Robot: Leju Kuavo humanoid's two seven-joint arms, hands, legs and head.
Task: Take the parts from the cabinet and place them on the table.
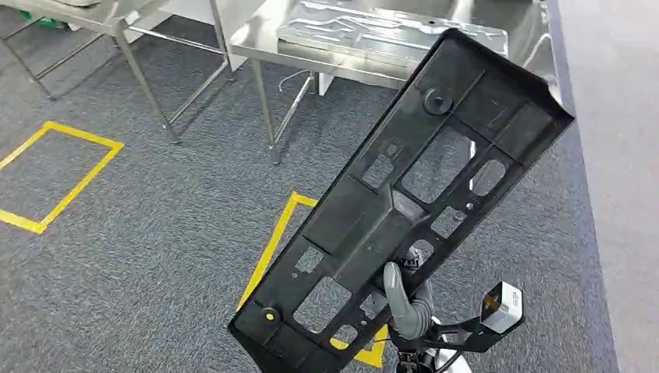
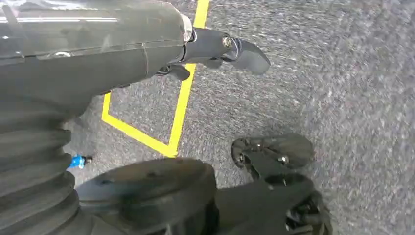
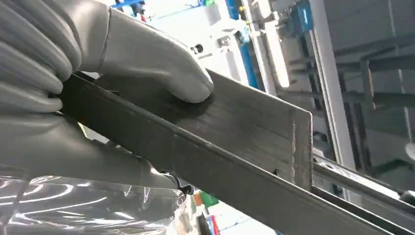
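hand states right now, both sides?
Left hand: hangs over the carpet, nothing in it; it is open.
Right hand: grips the black plastic panel, thumb pressed on its face.

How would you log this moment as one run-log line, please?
right hand: grips black plastic panel aloft | left hand: holds nothing | steel table: ahead

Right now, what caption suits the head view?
Right hand holds up a black plastic panel in front of the steel table.
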